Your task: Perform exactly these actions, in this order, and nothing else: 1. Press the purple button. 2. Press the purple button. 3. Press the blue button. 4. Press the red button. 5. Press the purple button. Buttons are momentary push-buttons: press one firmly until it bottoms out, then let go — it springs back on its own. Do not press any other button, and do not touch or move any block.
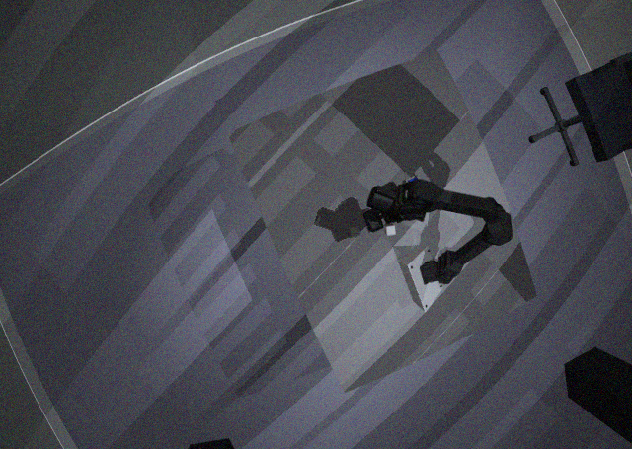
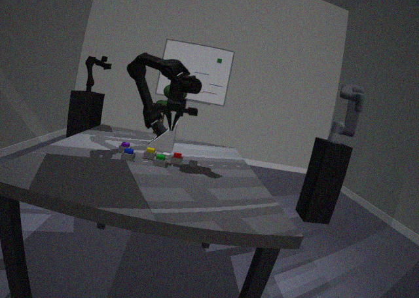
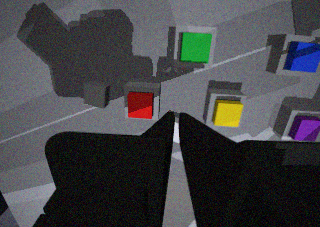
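Jaws closed, nothing between them, raised above tabletop [image 2: 189, 190]. Red button [image 3: 140, 104] just left of fingertips, yellow button [image 3: 228, 113] right; purple button [image 3: 304, 128] far right, blue button [image 3: 301, 56] beyond.

In the exterior view five buttons sit near mid-bench [image 2: 101, 183], the leftmost one [image 2: 125, 144] behind its neighbour [image 2: 128, 150], three more [image 2: 150, 150] [image 2: 160, 157] [image 2: 177, 154] trailing rightward, with the tool [image 2: 171, 127] raised above and behind them.
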Motion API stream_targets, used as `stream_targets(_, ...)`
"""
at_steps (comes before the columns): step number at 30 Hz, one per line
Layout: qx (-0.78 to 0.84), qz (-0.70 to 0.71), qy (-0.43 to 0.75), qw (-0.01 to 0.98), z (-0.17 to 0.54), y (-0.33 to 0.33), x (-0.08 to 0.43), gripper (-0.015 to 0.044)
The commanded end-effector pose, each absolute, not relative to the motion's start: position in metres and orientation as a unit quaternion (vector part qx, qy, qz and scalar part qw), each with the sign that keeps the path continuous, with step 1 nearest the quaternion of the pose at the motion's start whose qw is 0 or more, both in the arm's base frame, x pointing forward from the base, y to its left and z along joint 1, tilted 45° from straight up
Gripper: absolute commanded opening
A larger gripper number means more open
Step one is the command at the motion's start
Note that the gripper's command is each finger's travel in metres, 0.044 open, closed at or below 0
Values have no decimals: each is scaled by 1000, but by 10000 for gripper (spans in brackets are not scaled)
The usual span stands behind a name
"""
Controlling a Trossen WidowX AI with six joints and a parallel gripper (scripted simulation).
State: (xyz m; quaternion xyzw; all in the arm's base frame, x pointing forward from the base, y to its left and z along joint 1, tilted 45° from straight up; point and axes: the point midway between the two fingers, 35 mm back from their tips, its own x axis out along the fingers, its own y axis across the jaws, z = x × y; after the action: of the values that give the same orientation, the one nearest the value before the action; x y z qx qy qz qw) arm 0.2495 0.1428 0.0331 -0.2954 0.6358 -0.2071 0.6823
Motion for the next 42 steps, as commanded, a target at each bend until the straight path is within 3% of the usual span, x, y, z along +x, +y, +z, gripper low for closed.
stream_targets(1,-306,-221,634,675,0,161,217,20)
stream_targets(7,-307,-222,633,675,-6,162,213,20)
stream_targets(12,-308,-223,632,675,-46,123,219,20)
stream_targets(42,-308,-224,632,675,-71,98,223,20)
